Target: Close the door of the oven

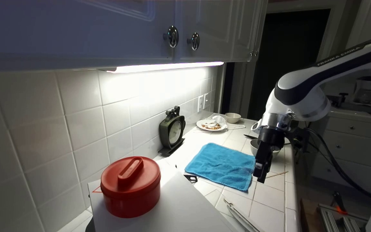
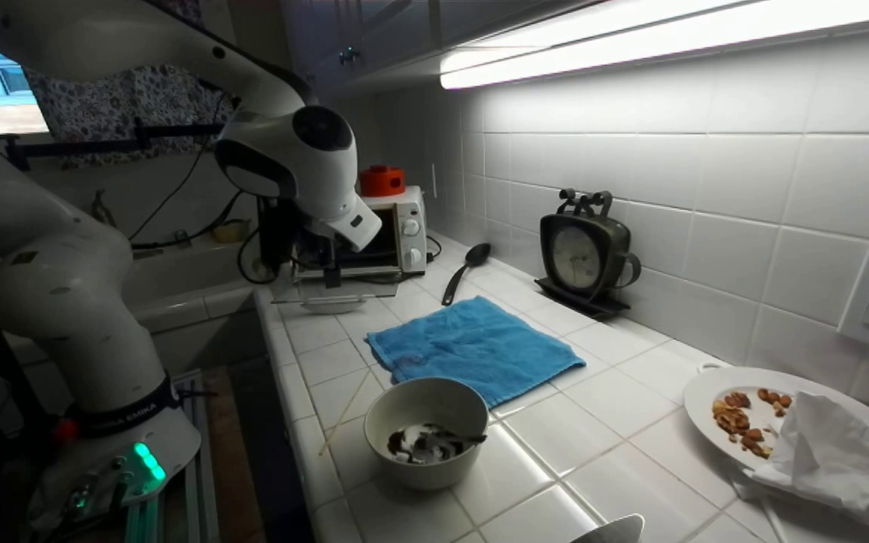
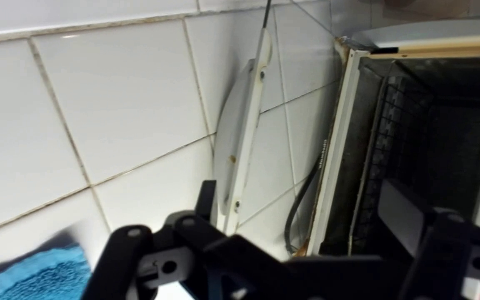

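Observation:
The oven is a white toaster oven, seen in both exterior views (image 1: 185, 203) (image 2: 413, 207) and in the wrist view (image 3: 333, 162). Its front is open, with a dark inside and a wire rack. Its glass door (image 2: 355, 289) is folded down over the counter. The door's white handle edge shows in the wrist view (image 3: 246, 137) and in an exterior view (image 1: 242, 219). My gripper (image 3: 304, 208) is open and empty, near the door. It also shows in both exterior views (image 1: 261, 175) (image 2: 333, 275). In the wrist view one finger overlaps the handle's end; I cannot tell if they touch.
A red lidded pot (image 1: 130, 193) stands on the oven. A blue towel (image 2: 472, 347) lies on the counter, with a black spoon (image 2: 465, 273), a bowl (image 2: 427, 473) and a plate (image 2: 700, 388) around it. A dark scale (image 2: 585, 256) stands by the wall. Cabinets (image 1: 76, 32) hang above.

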Robot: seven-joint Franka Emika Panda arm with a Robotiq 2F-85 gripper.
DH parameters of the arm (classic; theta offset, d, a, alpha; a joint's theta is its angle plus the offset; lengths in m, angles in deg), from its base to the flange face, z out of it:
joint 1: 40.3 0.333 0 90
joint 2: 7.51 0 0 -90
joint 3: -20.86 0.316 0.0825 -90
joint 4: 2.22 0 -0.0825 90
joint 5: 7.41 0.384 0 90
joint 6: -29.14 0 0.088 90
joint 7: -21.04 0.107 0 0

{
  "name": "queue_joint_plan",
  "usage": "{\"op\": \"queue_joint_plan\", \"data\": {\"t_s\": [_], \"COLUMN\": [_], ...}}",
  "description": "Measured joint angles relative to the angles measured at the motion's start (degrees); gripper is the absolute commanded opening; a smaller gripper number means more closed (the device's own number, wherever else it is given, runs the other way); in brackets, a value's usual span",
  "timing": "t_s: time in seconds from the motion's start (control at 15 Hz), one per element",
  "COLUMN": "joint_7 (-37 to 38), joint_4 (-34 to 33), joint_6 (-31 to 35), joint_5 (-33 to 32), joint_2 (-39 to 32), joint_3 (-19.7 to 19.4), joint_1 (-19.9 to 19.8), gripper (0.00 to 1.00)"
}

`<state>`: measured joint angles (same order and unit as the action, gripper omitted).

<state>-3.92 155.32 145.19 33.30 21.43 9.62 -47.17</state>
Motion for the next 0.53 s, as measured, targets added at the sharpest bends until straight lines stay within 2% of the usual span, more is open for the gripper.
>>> {"op": "queue_joint_plan", "data": {"t_s": [0.27, 0.53], "joint_7": [-3.2, -8.1], "joint_4": [0.0, 0.1], "joint_6": [4.3, 12.0], "joint_5": [-0.6, 0.7], "joint_2": [-4.3, -8.5], "joint_3": [-1.8, -1.9], "joint_1": [-0.4, 0.9], "gripper": [1.00, 1.00]}}
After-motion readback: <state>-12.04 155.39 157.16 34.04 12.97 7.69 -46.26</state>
